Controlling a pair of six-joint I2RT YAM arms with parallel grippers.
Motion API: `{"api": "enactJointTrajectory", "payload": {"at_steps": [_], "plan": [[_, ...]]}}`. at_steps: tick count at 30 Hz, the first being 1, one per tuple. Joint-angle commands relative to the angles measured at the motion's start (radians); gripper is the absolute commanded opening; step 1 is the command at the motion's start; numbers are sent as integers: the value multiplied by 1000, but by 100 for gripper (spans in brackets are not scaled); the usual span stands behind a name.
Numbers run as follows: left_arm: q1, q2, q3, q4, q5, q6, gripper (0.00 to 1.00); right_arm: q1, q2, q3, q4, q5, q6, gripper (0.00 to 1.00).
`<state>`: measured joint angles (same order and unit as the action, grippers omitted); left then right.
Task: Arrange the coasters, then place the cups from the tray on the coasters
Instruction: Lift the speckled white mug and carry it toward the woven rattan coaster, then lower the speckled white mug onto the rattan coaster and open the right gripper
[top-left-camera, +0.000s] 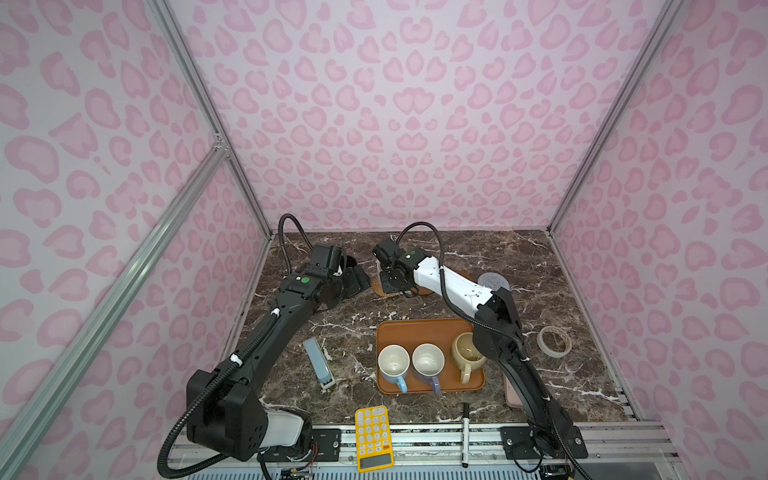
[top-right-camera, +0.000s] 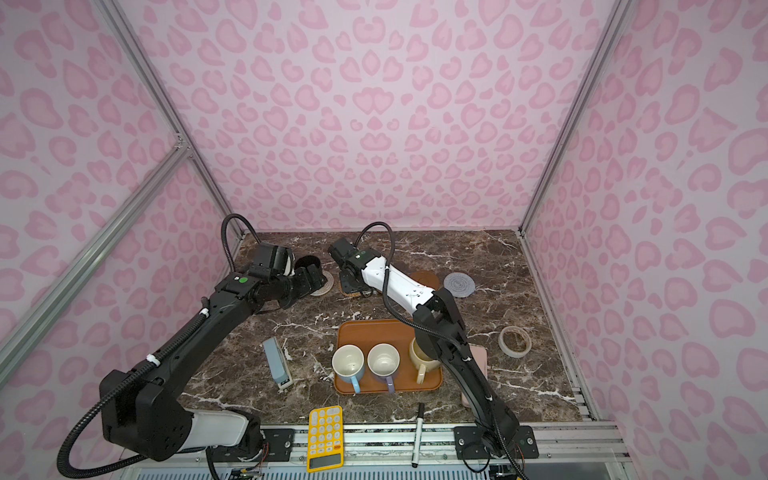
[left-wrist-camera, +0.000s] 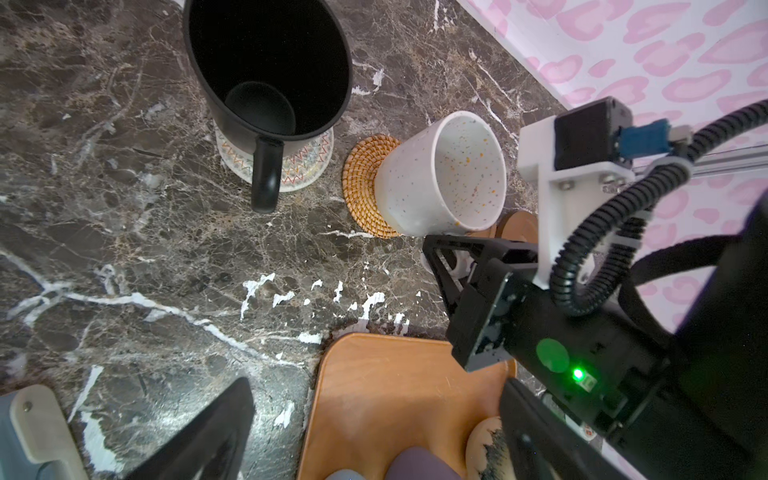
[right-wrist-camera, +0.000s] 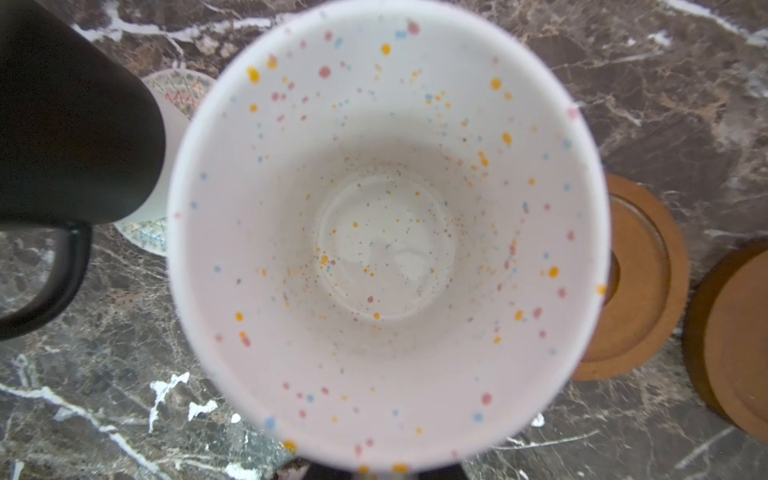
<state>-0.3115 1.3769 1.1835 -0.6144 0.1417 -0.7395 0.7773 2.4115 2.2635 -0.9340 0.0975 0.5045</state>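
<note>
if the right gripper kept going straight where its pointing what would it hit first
The right gripper points roughly down, shut on the speckled mug, so the mug would probably meet the rattan coaster under it first; any gap between them is unclear.

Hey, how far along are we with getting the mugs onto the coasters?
Done: the black mug sits on the whitish woven coaster. In hand: the right claw grips the speckled white mug by its handle at the tan rattan coaster; touchdown unclear. Remaining: light blue mug, lavender mug and beige-yellow mug wait on the tray; two wooden coasters and the grey-blue woven coaster are bare.
</note>
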Motion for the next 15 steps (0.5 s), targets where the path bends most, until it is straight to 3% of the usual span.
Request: {"api": "enactJointTrajectory", "payload": {"at_steps": [1, 15], "plan": [[0, -9, -13, 13, 3, 2, 94, 2, 19, 18, 23, 38, -5, 0], [1, -32, -61, 28, 19, -1, 95, 3, 72, 31, 55, 26, -13, 0]]}}
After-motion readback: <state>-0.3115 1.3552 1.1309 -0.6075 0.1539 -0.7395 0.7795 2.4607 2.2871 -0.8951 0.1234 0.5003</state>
